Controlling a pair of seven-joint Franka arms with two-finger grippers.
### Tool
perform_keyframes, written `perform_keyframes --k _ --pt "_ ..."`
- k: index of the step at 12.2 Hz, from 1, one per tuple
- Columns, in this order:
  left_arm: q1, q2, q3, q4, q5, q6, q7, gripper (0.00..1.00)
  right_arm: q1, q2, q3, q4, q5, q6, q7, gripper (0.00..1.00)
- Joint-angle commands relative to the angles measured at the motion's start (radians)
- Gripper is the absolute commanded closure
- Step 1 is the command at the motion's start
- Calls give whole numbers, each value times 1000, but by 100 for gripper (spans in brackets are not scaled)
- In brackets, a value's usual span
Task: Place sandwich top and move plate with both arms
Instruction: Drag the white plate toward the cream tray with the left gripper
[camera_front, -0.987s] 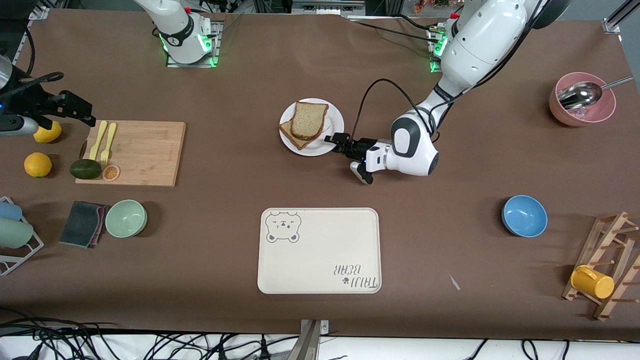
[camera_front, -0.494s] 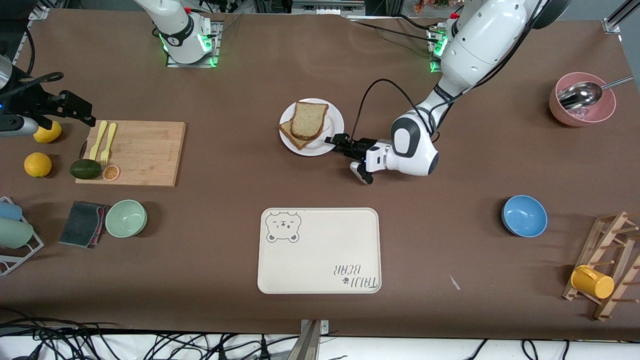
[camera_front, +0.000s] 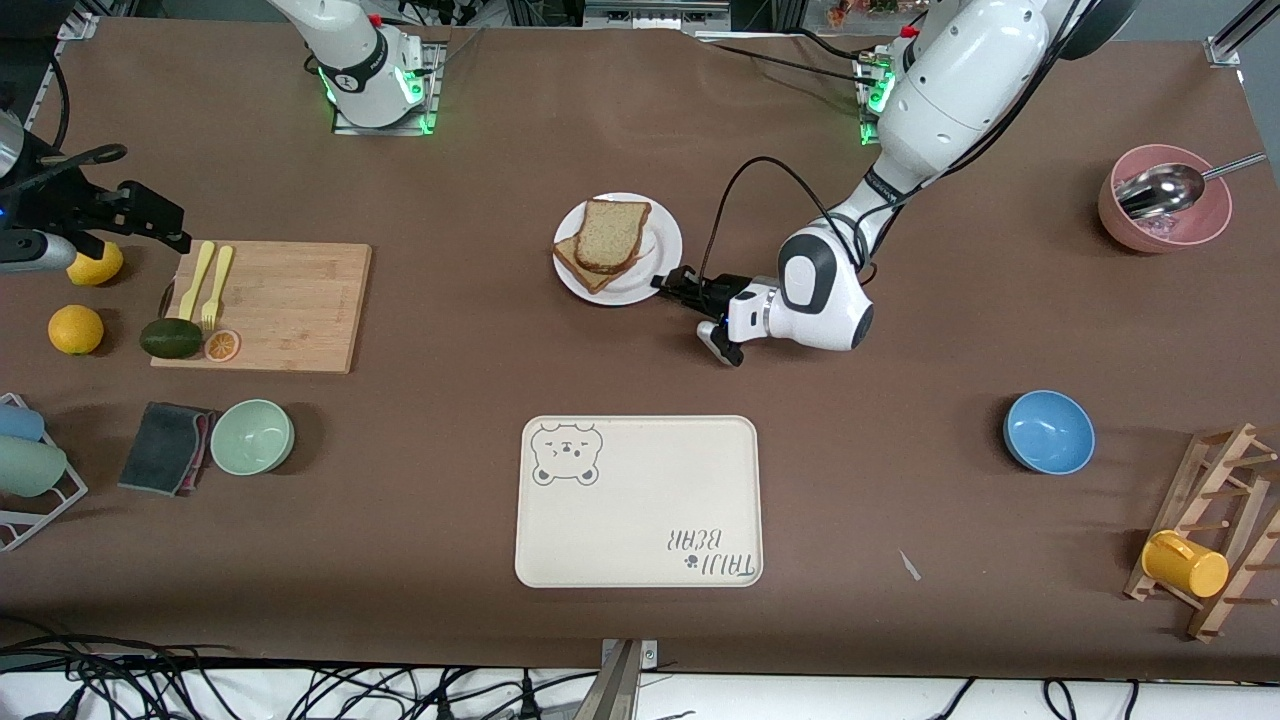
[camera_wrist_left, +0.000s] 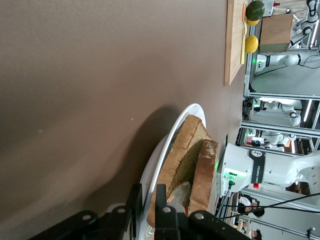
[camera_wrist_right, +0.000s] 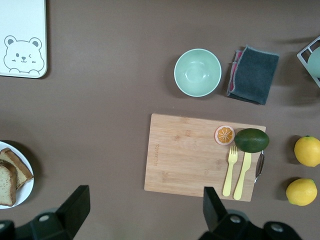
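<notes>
the plate (camera_front: 618, 249) on the brown tabletop (camera_front: 640, 130) is gripped at its rim by the left tool (camera_front: 672, 285); the right tool (camera_wrist_right: 142, 212) is held spread wide, well apart from the plate.

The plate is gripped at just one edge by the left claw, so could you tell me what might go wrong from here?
1. The left claw pinches the plate only at its rim, so it may slip or tip.
2. The sandwich top lies loose and askew on the darker slice; it could slide off.
3. The right claw hovers open near the cutting board, giving no support.
</notes>
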Motion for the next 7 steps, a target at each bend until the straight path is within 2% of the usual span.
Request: perform_keyframes --k 1,2,7 --pt "-11 -1 5 8 32 7 -21 96 -2 -13 -1 -11 16 1 7 0" --pt "-11 -1 5 8 32 7 -21 100 -2 -15 -2 -11 16 1 7 0" --pt "21 -22 5 21 34 -6 -46 100 -2 -15 -1 -11 16 1 7 0"
